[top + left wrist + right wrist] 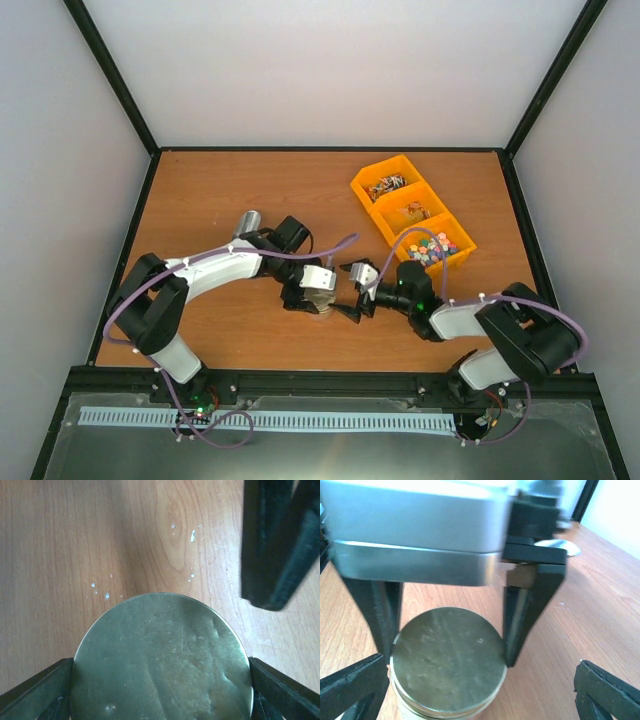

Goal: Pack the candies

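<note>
Closest to the left wrist camera is the round metal lid [160,645], filling the lower frame; the left gripper [160,667] is clamped on it, its dark fingers [45,692] pressed against the rim on both sides; bare wooden table [75,540] lies beyond, and the right gripper's dark finger [272,545] hangs just beside the lid, apart from it.

From the right wrist, the right gripper [482,677] is spread wide, one fingertip at each lower corner, holding nothing; the jar [445,711] stands upright between them with its lid on; what looks like a metal scoop [560,547] lies further off on the wood.

From above, the two arms meet at the table's middle over the jar; the candies [415,210] sit in the compartments of the yellow tray [375,172], well apart from the jar towards the far right; none are packed yet.

The step in hand appears to be getting the lid off; to do it well, the right fingers should probably close low on the jar's body, under the rim and centred, before any twisting; a firm hold below would stop the jar turning with the lid; keeping the lid level should stop it binding.
</note>
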Controlling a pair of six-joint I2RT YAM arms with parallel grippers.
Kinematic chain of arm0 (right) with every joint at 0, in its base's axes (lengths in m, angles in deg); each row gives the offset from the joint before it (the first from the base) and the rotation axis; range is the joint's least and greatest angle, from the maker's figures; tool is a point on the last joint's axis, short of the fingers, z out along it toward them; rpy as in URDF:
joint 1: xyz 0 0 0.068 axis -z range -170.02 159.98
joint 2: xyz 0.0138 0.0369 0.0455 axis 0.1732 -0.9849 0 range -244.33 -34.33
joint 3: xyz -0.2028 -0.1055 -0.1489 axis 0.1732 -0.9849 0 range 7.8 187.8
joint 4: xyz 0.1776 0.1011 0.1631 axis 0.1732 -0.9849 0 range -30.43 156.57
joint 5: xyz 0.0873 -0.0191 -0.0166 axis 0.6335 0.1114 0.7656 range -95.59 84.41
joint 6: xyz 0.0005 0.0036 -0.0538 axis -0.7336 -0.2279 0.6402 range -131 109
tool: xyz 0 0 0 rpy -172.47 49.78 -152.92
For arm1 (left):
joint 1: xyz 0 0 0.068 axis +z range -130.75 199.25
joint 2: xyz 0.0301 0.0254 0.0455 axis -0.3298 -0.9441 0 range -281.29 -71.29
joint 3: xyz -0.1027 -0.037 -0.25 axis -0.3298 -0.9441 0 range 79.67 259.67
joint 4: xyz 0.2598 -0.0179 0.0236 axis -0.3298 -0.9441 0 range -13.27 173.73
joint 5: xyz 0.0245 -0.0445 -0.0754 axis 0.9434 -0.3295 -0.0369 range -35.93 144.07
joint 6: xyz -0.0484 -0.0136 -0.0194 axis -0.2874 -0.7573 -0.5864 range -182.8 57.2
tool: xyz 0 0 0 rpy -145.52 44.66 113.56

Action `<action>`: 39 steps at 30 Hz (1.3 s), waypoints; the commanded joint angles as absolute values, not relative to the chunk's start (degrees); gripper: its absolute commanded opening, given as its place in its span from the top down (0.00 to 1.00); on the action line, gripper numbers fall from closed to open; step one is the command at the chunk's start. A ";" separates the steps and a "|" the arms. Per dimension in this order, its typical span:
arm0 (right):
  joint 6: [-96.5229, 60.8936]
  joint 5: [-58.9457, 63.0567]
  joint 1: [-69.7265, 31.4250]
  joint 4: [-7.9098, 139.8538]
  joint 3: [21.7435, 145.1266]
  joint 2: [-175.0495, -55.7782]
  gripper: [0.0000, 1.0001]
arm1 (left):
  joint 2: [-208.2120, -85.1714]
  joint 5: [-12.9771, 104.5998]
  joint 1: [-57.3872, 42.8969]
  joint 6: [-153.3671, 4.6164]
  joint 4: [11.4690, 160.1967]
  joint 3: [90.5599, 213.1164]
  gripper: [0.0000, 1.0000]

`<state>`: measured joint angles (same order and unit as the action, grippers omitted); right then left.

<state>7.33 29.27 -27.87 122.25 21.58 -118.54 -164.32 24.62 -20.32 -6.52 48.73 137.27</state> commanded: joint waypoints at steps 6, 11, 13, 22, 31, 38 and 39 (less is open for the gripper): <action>10.38 34.17 -22.06 88.81 30.19 -107.86 0.00 | -163.71 25.74 -19.85 -16.40 50.92 134.37 0.73; 10.76 32.47 -20.02 81.49 32.74 -102.34 0.00 | -164.03 26.04 -19.86 -17.74 51.35 134.42 0.72; 10.16 32.52 -19.10 78.82 34.13 -100.48 0.00 | -164.05 25.87 -19.86 -18.31 51.03 134.69 0.70; 5.24 27.76 -14.76 72.85 39.21 -93.90 0.00 | -165.28 24.61 -22.31 -22.05 45.72 138.07 0.66; 1.36 26.73 -10.27 71.44 40.33 -91.54 0.00 | -165.60 26.14 -27.59 -28.96 45.16 141.43 0.39; 1.51 25.35 -9.89 68.41 43.71 -92.44 0.00 | -160.75 29.46 -27.57 -30.54 44.65 144.30 0.00; 1.56 25.27 -9.82 67.85 44.42 -92.63 0.00 | -159.78 29.81 -27.54 -30.50 44.83 144.31 0.00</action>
<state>2.13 26.31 -10.45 70.10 41.03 -92.46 -164.39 28.34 -27.42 -28.08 45.97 141.38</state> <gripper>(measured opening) 1.000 0.991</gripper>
